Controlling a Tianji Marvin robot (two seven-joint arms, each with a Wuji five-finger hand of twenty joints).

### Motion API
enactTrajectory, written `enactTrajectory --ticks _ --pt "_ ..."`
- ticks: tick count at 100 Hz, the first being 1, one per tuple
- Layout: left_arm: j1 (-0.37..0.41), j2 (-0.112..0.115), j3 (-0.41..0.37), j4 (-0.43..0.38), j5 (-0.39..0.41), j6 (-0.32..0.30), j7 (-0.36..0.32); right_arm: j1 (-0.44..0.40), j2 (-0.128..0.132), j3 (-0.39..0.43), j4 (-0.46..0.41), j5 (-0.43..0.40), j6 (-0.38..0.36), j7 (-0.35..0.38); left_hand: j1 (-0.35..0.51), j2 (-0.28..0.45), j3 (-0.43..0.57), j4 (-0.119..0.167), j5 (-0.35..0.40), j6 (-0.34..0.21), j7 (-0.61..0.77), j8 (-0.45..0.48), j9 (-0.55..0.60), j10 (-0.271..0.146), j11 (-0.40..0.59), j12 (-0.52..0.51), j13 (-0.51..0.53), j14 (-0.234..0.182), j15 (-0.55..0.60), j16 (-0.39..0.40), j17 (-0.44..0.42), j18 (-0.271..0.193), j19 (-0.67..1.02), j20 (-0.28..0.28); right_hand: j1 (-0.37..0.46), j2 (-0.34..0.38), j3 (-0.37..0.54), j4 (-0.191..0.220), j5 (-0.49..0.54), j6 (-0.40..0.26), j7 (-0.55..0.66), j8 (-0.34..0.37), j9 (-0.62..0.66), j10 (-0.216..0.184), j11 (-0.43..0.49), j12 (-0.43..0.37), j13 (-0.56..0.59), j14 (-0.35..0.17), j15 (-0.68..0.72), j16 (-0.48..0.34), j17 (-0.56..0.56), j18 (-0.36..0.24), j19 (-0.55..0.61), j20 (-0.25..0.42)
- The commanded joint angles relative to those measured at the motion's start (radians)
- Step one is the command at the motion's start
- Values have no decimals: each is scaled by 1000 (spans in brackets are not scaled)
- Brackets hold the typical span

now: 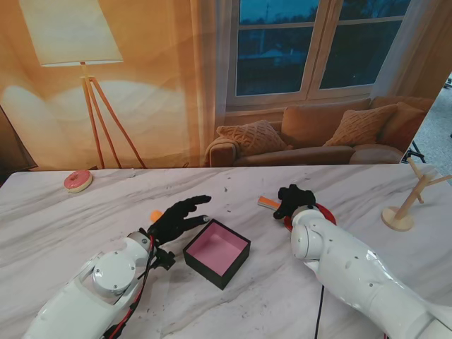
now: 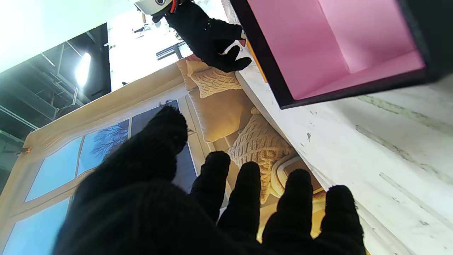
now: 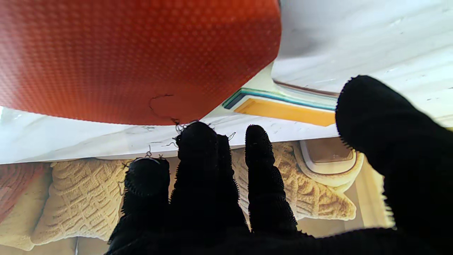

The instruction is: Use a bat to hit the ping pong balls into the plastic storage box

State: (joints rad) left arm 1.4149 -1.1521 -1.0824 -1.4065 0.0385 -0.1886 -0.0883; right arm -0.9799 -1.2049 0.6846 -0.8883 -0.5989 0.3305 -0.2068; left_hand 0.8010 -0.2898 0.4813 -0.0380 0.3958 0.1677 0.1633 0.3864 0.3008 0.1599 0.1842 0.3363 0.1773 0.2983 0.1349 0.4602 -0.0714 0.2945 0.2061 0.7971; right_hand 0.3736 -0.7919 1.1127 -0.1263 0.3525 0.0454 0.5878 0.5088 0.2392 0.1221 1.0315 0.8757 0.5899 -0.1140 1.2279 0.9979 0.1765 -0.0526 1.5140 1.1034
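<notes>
A black storage box with a pink inside sits in the middle of the table, tilted diamond-wise. An orange ping pong ball peeks out just left of my left hand, which hovers open with its fingers spread, left of the box. The bat lies flat on the table to the right of the box, its red blade under my right wrist and its orange handle pointing left. My right hand is over the handle end, fingers apart, holding nothing.
A pink donut lies at the far left of the marble table. A wooden stand rises at the far right edge. A printed backdrop of a lamp, window and sofa closes off the far side.
</notes>
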Motion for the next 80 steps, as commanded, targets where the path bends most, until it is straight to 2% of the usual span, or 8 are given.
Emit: enactTrajectory --ticks 1,39,67,80 --pt "1 -6 -1 2 1 -2 -7 10 -18 -13 15 0 10 11 -10 -10 3 3 19 -20 -5 -3 15 -11 -2 5 2 -3 7 7 -3 -14 6 25 22 -28 69 -23 -22 12 21 11 16 12 26 15 37 -16 33 27 12 8 56 28" --pt "3 -6 -2 2 -2 -2 -6 70 -64 -103 135 24 31 -36 -10 -5 -2 2 19 -18 -5 -3 15 -10 -1 5 2 0 7 9 -4 -15 5 27 32 -38 90 -28 -31 73 69 35 48 26 64 29 101 -16 67 22 66 23 74 32" --pt "2 -6 -2 3 -4 -1 -10 112 -104 -164 234 58 32 -53 -8 -3 -6 2 19 -19 -5 -3 16 -10 -1 5 1 0 5 9 -5 -15 4 27 48 -40 114 -30 7 79 191 119 61 35 88 25 126 -18 81 8 87 27 78 25" --pt "3 -6 -2 2 -5 0 -9 124 -118 -183 265 67 28 -61 -7 -2 -7 2 20 -19 -5 -3 16 -8 -2 5 2 1 5 10 -5 -16 4 27 54 -36 124 -30 64 62 253 161 81 44 97 24 146 -19 92 2 108 34 84 19"
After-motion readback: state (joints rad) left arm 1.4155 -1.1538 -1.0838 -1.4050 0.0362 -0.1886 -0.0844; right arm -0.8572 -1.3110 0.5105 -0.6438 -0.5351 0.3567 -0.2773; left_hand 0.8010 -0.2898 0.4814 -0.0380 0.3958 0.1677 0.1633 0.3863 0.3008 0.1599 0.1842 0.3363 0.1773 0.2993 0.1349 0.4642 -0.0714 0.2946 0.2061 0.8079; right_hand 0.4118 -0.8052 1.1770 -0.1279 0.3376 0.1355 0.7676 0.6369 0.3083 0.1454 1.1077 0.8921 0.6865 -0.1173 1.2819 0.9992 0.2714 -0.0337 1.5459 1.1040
